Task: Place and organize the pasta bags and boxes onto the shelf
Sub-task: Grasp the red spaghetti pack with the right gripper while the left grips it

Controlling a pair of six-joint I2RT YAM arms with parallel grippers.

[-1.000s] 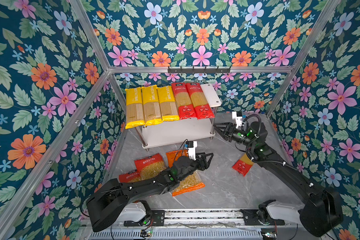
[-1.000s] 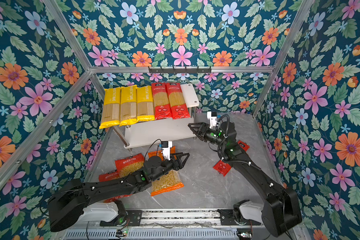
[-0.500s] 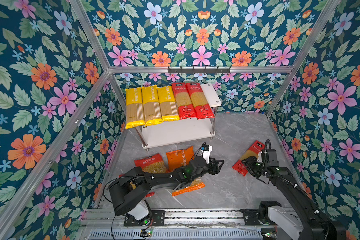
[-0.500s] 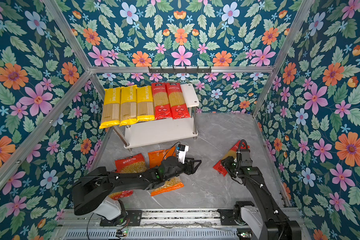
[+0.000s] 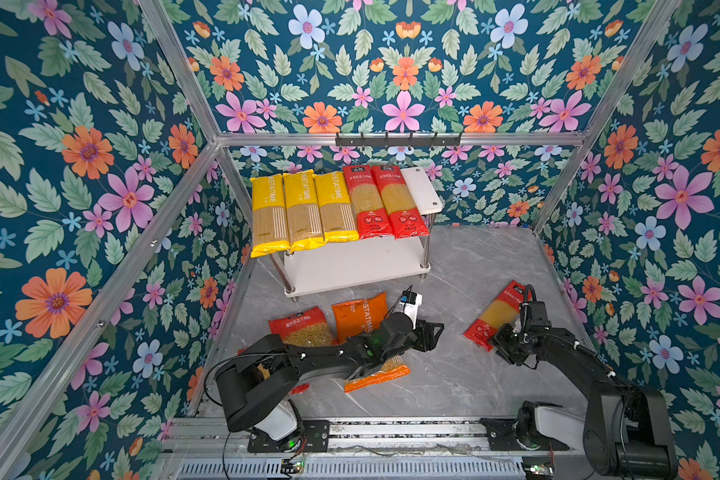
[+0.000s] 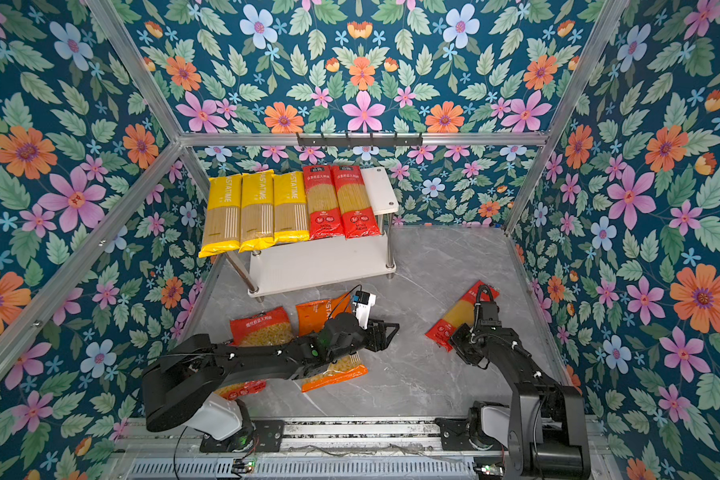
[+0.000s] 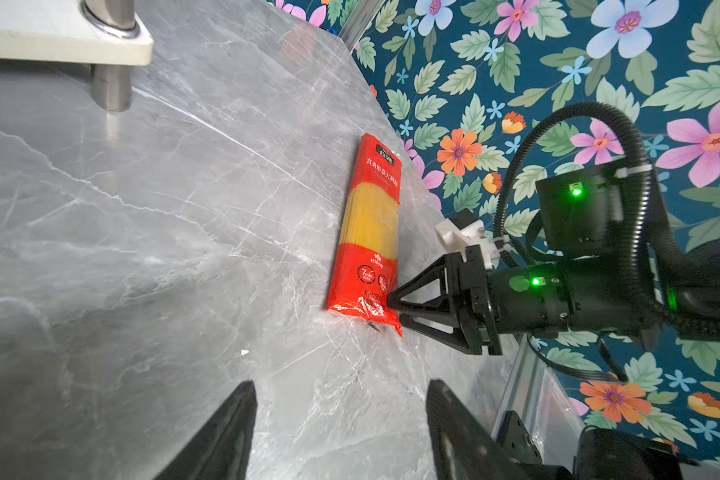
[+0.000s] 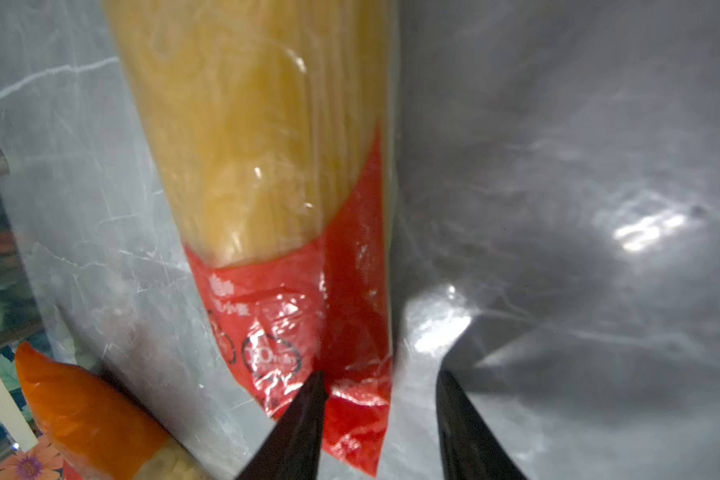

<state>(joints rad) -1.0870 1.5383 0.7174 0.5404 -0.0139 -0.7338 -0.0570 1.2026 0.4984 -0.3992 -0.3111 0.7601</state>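
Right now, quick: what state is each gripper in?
Left gripper: open, empty.
Right gripper: open, astride the end of the red spaghetti pack, not clamped.

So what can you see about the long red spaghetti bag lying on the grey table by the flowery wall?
The long red spaghetti bag is shiny, crinkly plastic, red at both ends with a clear middle showing yellow noodles. It lies flat and slanted on the grey marble table, close to the flowery wall. The right end effector stands open astride the bag's near corner; whether it touches the bag, I cannot tell.
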